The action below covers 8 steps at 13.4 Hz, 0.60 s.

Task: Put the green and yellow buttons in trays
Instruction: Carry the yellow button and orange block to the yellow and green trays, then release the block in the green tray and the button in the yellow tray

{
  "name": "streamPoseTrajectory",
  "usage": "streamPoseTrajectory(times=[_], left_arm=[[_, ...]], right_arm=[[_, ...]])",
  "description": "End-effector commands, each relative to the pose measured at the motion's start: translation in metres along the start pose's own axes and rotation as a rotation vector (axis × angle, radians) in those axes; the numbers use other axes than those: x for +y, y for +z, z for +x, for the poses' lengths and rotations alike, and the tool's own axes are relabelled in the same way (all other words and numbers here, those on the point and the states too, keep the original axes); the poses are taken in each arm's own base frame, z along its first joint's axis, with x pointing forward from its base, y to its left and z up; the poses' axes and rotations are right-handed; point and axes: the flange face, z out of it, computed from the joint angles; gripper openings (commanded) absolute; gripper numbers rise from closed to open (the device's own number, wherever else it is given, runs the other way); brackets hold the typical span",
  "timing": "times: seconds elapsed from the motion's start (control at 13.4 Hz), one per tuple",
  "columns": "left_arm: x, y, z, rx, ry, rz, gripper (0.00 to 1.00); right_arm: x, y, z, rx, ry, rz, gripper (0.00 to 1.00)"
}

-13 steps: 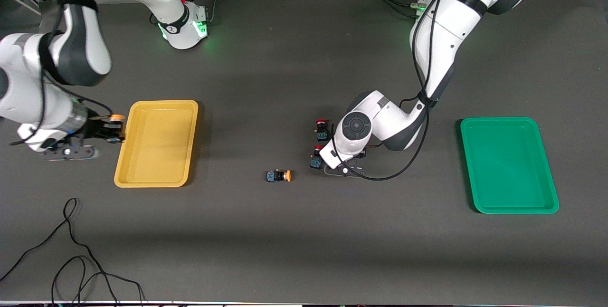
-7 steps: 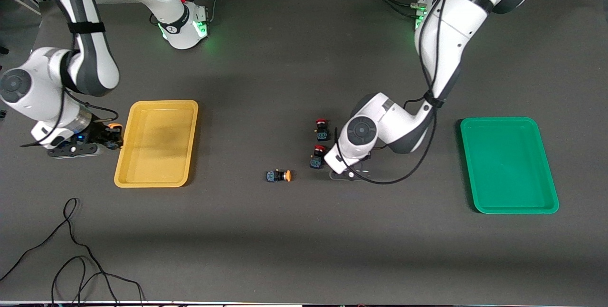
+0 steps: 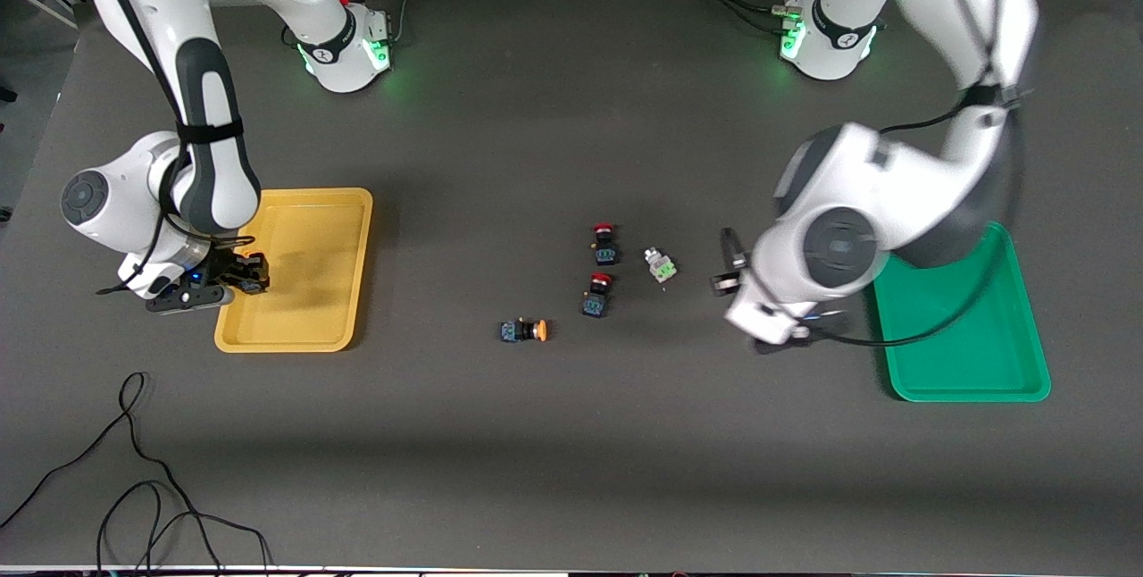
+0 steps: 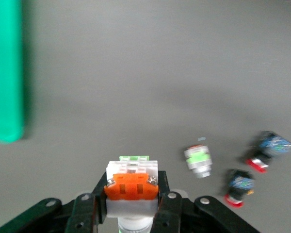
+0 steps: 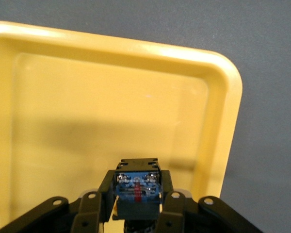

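Two Franka arms each carry a push-button switch toward a tray. At the left of the front view, the right gripper (image 3: 243, 276) hangs over the yellow tray (image 3: 335, 202), just inside the rim at the right arm's end of the table, its jaws clamped on a dark-bodied button (image 5: 136, 190); the right wrist view shows the blue terminal block between the fingers and bare yellow floor beneath. At the right of the front view, the left gripper (image 3: 730, 266) hangs over the dark tabletop (image 3: 536, 470) beside the green tray (image 3: 973, 385), its jaws closed on a whitish-bodied button (image 4: 131, 187) with an orange block on top. Left on the table near the centre are a whitish green-faced button (image 3: 660, 266), an orange-capped button (image 3: 525, 330) lower in the frame, and two red-capped switches (image 3: 604, 241) that look to be none of the task's business. To finish this step cleanly, the right arm would do well to carry its button further over the tray's floor and lower before letting go, since a drop at the rim could bounce the small part out. The left arm likely needs to clear the green tray's raised edge before it releases, then come for the green-faced button without nudging the red pair.
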Motion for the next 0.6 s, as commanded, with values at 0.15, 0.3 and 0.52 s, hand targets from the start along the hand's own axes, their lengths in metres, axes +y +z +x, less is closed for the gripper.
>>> streamPoseTrajectory(times=[0.15,0.3,0.52], left_arm=[[-0.153,-0.032,0.059,-0.053,0.140,0.020,0.00],[-0.217,-0.026,0.085,-0.055,0.199,0.036,0.00],[-0.283,0.016,0.116,-0.039,0.234,0.051,0.00]], right_arm=[[0.009,-0.005,0.016,0.022,-0.009,0.003,0.86],[0.006,-0.010,0.022,0.022,-0.001,0.017,1.00],[-0.007,-0.029,0.040,0.011,-0.017,0.073,1.00]])
